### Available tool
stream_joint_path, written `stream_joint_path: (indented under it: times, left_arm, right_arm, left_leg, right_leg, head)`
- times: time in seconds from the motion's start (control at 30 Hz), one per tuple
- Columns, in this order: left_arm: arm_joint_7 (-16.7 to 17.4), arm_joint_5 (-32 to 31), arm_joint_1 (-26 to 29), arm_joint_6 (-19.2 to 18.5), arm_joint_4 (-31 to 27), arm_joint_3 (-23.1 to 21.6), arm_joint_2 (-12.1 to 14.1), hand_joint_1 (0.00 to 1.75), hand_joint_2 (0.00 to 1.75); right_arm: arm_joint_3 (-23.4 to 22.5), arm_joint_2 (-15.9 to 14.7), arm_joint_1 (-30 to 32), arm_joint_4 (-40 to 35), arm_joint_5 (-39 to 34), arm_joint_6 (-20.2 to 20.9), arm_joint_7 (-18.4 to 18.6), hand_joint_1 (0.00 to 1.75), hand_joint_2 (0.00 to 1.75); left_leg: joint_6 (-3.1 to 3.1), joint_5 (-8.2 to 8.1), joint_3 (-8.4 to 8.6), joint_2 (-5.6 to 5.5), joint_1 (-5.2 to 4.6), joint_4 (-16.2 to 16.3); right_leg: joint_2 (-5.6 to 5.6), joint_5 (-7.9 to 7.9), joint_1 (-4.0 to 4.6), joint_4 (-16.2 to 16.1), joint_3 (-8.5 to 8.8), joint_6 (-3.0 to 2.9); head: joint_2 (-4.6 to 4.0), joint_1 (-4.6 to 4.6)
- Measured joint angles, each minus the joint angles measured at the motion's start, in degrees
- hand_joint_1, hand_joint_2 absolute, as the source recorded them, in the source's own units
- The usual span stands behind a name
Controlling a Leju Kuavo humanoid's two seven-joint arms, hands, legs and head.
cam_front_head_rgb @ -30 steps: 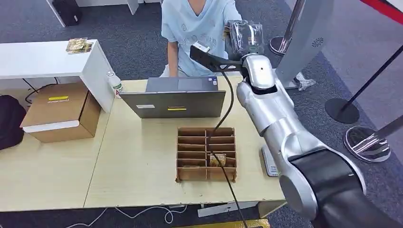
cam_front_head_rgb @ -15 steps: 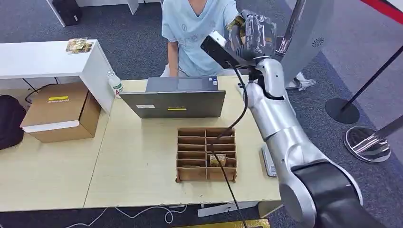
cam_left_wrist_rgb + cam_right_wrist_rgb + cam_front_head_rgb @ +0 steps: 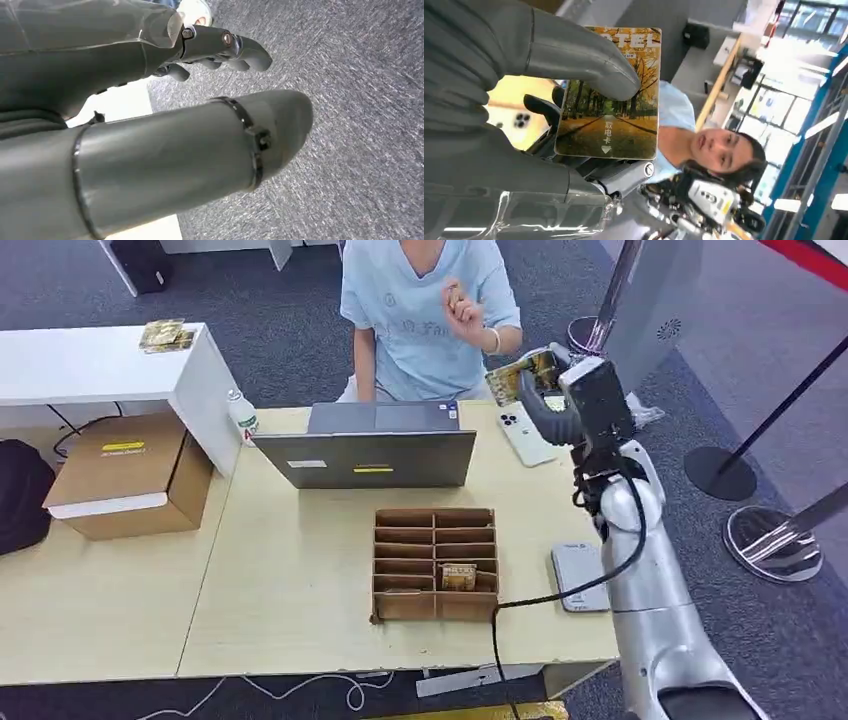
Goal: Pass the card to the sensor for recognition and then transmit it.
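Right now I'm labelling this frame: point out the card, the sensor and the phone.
card (image 3: 608, 107), right wrist view, middle of its printed face.
sensor (image 3: 578, 577), head view, centre of its flat top.
phone (image 3: 524, 432), head view, middle of its white back.

A pale wooden bench (image 3: 300, 580) stands on dark grey carpet (image 3: 280, 350). To its left a white counter (image 3: 100, 365) rises higher, with a brown cardboard box (image 3: 130, 475) and a black bag (image 3: 20, 490) tucked below it. A grey laptop (image 3: 365, 450) sits at the far edge of the bench. On the right, round-footed barrier posts (image 3: 720, 472) stand on the carpet beside a tall grey panel (image 3: 650, 320). The right wrist view shows bright windows (image 3: 774, 115) and blue framing (image 3: 824, 145).
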Motion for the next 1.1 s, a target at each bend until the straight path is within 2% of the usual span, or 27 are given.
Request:
stream_joint_path:
  times: [0.37,0.7,0.9,1.1]
  left_arm:
    - [0.3,-0.1,0.2,0.1,0.0,0.3,0.0,0.0,0.0]
    - [0.3,-0.2,0.2,0.2,0.0,1.3,0.0,0.0,0.0]
    - [0.5,-0.2,0.1,0.2,0.0,1.3,0.0,0.0,0.0]
    - [0.5,-0.2,0.0,0.0,0.0,1.3,-0.1,0.0,0.0]
  right_arm:
    - [-3.5,-11.1,11.7,-2.4,-9.0,8.9,-0.6,1.75,1.75]
    - [-6.8,-20.0,20.3,-4.8,-11.5,12.1,1.0,1.75,1.75]
    - [-7.5,-22.1,24.1,-5.4,-10.2,12.3,1.6,1.75,1.75]
    - [-7.5,-22.4,25.5,-4.0,-9.5,12.3,1.9,1.75,1.75]
  left_leg:
    - [0.05,-0.05,-0.02,0.0,0.0,0.0]
    - [0.13,-0.1,-0.03,0.02,-0.03,0.0]
    - [0.15,-0.12,-0.03,0.03,-0.02,0.0]
    - [0.15,-0.11,-0.02,0.05,-0.02,0.0]
  right_leg:
    - [-0.04,-0.01,-0.02,0.0,0.0,0.01]
    - [-0.05,-0.02,-0.02,0.0,0.0,0.03]
    - [-0.04,-0.04,-0.02,0.0,0.0,0.04]
    - [-0.02,-0.04,-0.02,0.0,0.0,0.04]
  head:
    - [0.0,-0.02]
    - [0.0,0.0]
    - [0.0,0.0]
    - [0.0,-0.02]
